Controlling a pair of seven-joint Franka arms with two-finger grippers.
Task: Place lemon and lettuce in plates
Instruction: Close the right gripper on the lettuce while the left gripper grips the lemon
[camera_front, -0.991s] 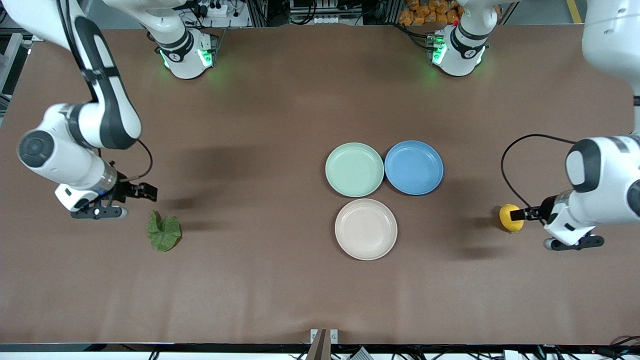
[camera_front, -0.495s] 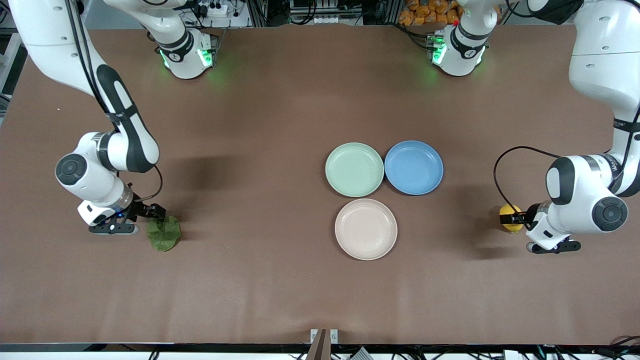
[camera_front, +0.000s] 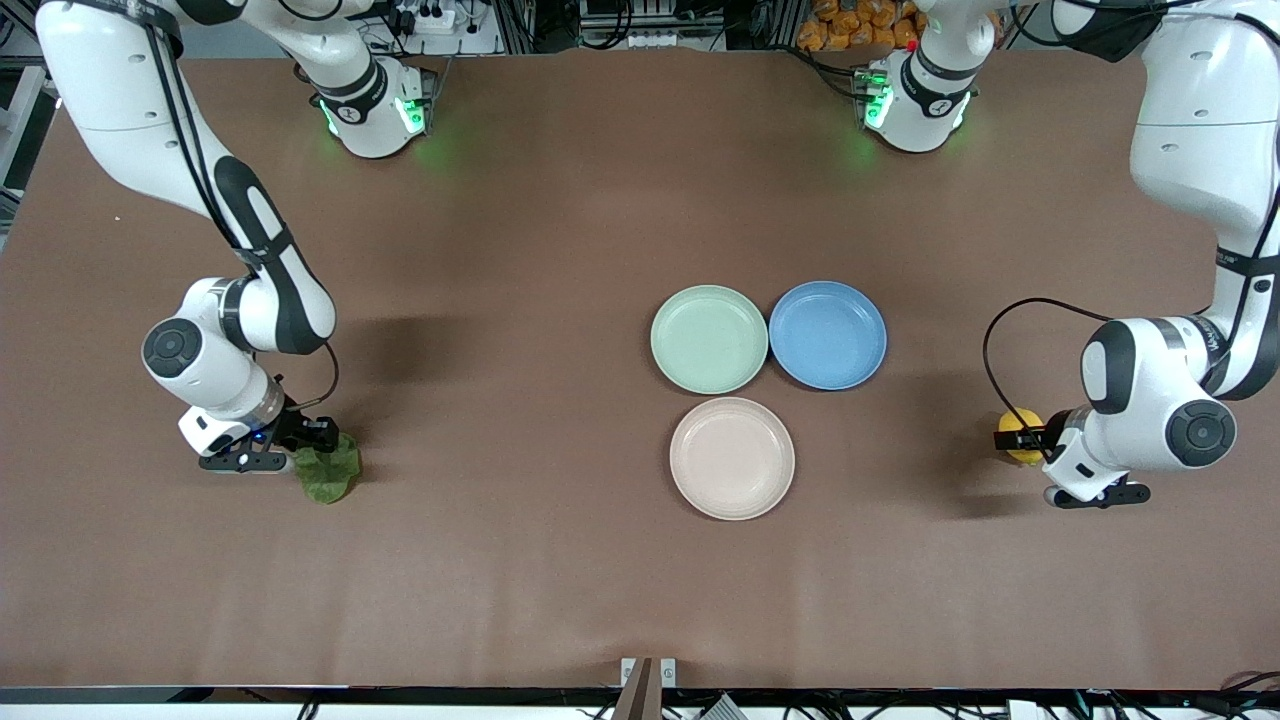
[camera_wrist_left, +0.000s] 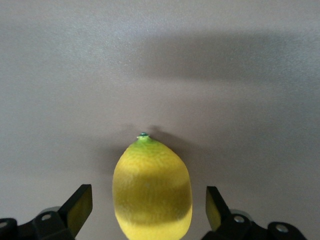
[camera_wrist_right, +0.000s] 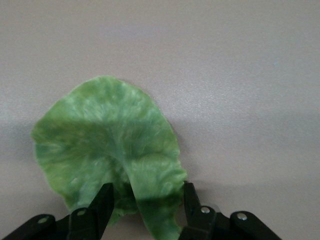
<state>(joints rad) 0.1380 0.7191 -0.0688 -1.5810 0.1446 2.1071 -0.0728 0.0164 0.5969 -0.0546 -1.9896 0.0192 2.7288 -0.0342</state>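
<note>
The lemon (camera_front: 1022, 430) lies on the table toward the left arm's end. My left gripper (camera_front: 1012, 440) is low around it, open; in the left wrist view the lemon (camera_wrist_left: 151, 185) sits between the fingers of the left gripper (camera_wrist_left: 149, 200) with a gap on each side. The lettuce (camera_front: 330, 474) lies flat toward the right arm's end. My right gripper (camera_front: 318, 440) is down at its edge, closing; in the right wrist view the right gripper (camera_wrist_right: 147, 192) has its fingers astride the stem end of the lettuce (camera_wrist_right: 105, 140). The mint plate (camera_front: 709, 339) and the beige plate (camera_front: 732, 458) are empty.
A blue plate (camera_front: 827, 334) sits beside the mint plate, toward the left arm's end, almost touching it. The beige plate lies nearer the front camera than both. Bare brown table separates the plates from each gripper.
My right gripper came down and moved onto the lettuce's edge. My left arm shifted slightly toward the plates, its gripper staying at the lemon. Lemon and lettuce have not moved.
</note>
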